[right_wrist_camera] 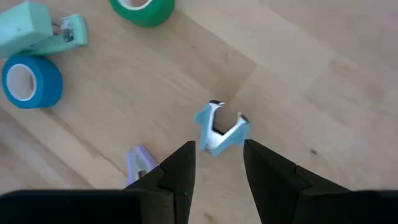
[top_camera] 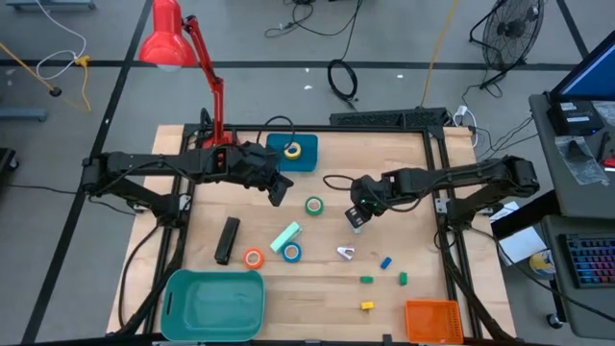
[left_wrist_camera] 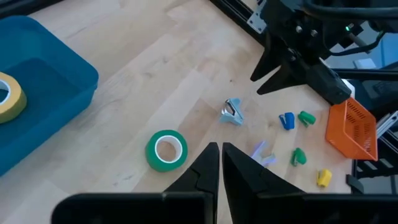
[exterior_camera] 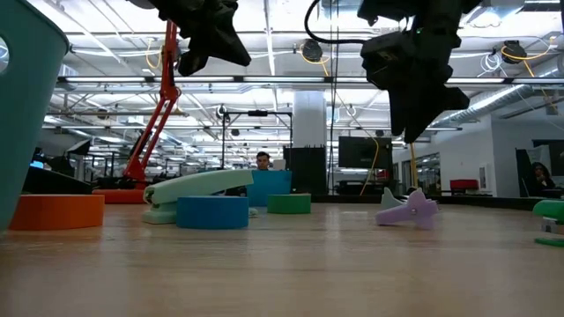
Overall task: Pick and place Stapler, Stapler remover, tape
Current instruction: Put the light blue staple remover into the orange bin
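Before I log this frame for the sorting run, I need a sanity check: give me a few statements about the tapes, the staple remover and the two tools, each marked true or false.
1. The yellow tape lies in the blue tray. True.
2. The right tool is shut on the staple remover. False: its fingers stand open above the remover, which lies on the table.
3. The green tape is in the teal bin. False: it lies on the bare table.
4. The left tool is shut and holds nothing. True.
5. The black stapler lies on the table, near the orange tape. True.
6. The blue tape sits in the orange basket. False: it lies beside the mint-green stapler.
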You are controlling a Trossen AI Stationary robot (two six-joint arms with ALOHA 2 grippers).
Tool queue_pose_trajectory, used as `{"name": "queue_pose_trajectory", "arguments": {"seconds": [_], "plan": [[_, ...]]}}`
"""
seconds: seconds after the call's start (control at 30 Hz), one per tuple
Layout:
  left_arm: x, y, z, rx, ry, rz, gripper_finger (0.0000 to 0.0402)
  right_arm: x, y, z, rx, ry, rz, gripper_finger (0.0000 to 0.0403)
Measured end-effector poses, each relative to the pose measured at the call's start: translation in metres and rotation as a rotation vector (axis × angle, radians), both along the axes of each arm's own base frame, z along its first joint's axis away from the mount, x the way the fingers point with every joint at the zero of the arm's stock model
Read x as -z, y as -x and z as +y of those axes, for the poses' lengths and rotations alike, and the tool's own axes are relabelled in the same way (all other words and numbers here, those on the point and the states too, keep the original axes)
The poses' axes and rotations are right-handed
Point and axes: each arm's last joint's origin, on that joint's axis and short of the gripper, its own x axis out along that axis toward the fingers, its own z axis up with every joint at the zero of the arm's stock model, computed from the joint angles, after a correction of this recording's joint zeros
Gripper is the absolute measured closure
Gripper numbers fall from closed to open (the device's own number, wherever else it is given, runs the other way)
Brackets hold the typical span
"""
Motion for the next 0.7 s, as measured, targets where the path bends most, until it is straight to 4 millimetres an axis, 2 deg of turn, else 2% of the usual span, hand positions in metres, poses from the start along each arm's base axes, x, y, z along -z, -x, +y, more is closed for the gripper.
{"name": "queue_pose_trajectory", "arguments": {"seconds": [0.1, 0.33, 0.43, 0.7], "plan": [[0.0, 0.0, 0.0, 0.001, 0.001, 0.0, 0.038, 0.004, 0.0, -0.001, 0.019, 0.024, 0.0, 0.0273], [0.001, 0.0, -0.007, 0.024, 0.001, 0.012, 0.038, 0.041, 0.013, 0.0, 0.085, -0.051, 0.055, 0.0273], [0.001, 0.0, -0.009, 0.032, 0.003, 0.017, 0.038, 0.054, 0.015, 0.002, 0.099, -0.091, 0.017, 0.0273], [0.001, 0.0, -0.013, 0.043, 0.003, 0.017, 0.038, 0.062, 0.013, 0.004, 0.112, -0.105, -0.052, 0.0273]]}}
